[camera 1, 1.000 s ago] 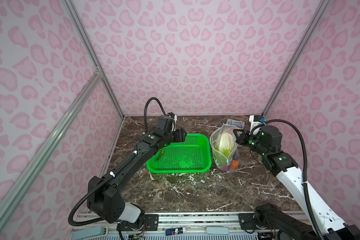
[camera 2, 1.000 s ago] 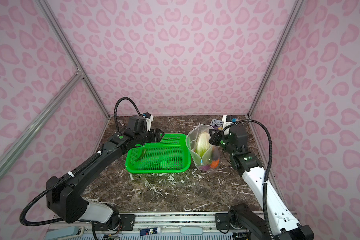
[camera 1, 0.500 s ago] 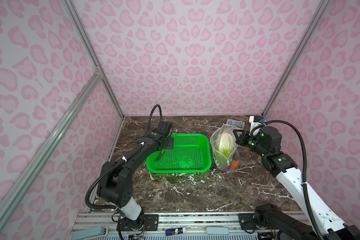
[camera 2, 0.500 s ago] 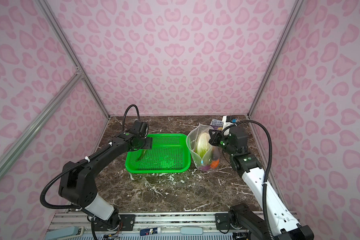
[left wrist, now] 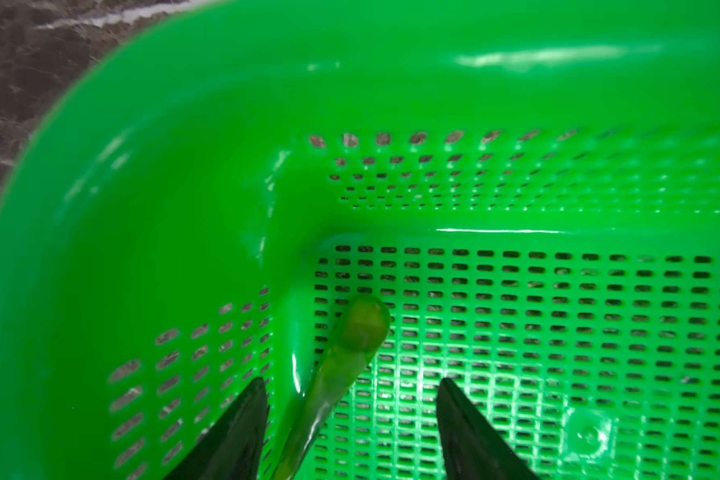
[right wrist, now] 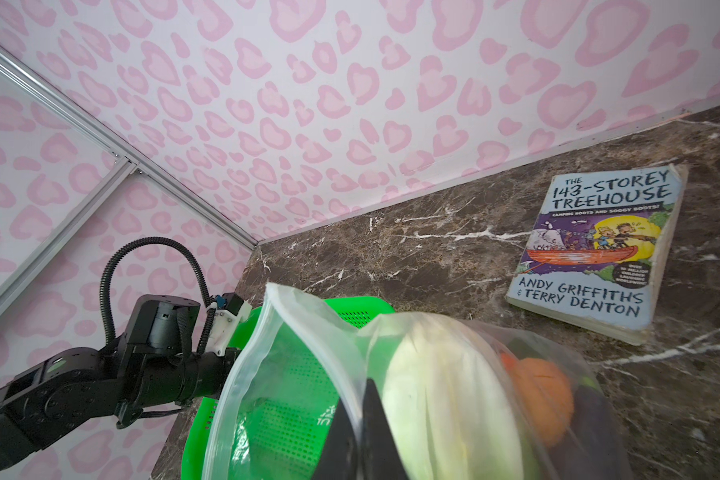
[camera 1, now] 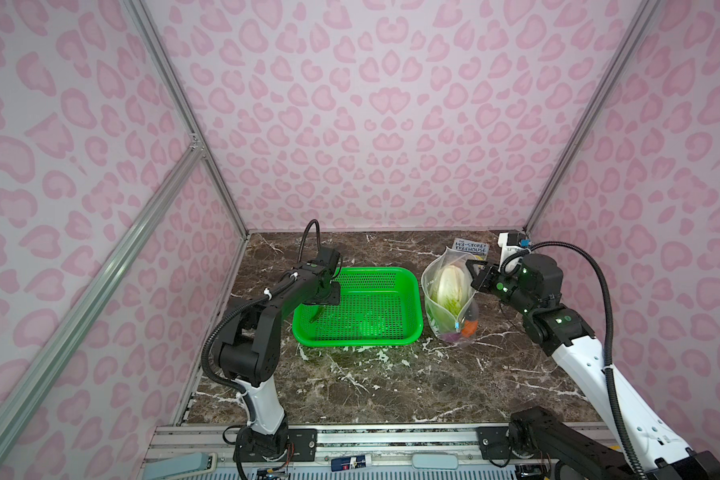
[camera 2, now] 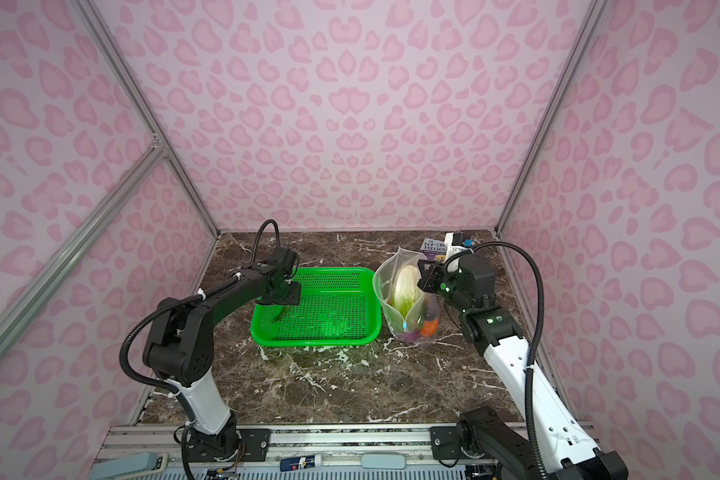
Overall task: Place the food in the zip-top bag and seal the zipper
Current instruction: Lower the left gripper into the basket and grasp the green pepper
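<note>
between the spread left fingers lies the green food piece.

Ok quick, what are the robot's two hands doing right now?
Left gripper: open, either side of the green veggie in the basket.
Right gripper: shut on the zip-top bag.

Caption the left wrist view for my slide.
Open left gripper flanking a green vegetable piece in the green basket corner.

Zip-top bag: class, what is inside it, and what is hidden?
Inside the zip-top bag show a white-green cabbage, an orange pumpkin and something purple at the bottom. Anything behind the cabbage is covered.
</note>
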Available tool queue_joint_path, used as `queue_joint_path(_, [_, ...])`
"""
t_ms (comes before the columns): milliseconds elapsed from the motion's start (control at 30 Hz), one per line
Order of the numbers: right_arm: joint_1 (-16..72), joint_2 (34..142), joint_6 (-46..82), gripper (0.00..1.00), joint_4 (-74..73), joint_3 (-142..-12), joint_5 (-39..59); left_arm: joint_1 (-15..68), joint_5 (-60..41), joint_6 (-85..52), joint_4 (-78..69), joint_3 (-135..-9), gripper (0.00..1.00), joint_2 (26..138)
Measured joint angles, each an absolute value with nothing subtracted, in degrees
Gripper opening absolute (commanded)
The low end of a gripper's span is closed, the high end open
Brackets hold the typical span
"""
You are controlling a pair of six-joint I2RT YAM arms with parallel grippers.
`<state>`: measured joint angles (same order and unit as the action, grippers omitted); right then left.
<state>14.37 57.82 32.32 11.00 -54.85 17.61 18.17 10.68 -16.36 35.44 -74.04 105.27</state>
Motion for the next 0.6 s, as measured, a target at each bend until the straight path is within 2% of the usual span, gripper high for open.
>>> queue_joint_path(233, [14.5,58.04,32.34,0.0,11.11,-55.05,17.58,17.1,8.97,-16.45,34.68,-74.56,0.66,109.4])
queue_joint_path(333, [14.5,58.28,32.08,0.0,11.44,-55.29,17.58,17.19,8.75,-16.45,34.57,-74.59,0.62,110.37])
queue_joint_path(433, [14.5,58.59,31.92,0.0,11.88,-55.61,17.54,17.15,8.62,-16.47,34.46,-74.63,0.54,111.13])
queue_joint_path(600, [14.5,59.16,31.73,0.0,12.58,-56.25,17.54,17.15,7.75,-16.53,32.99,-74.94,0.33,111.98])
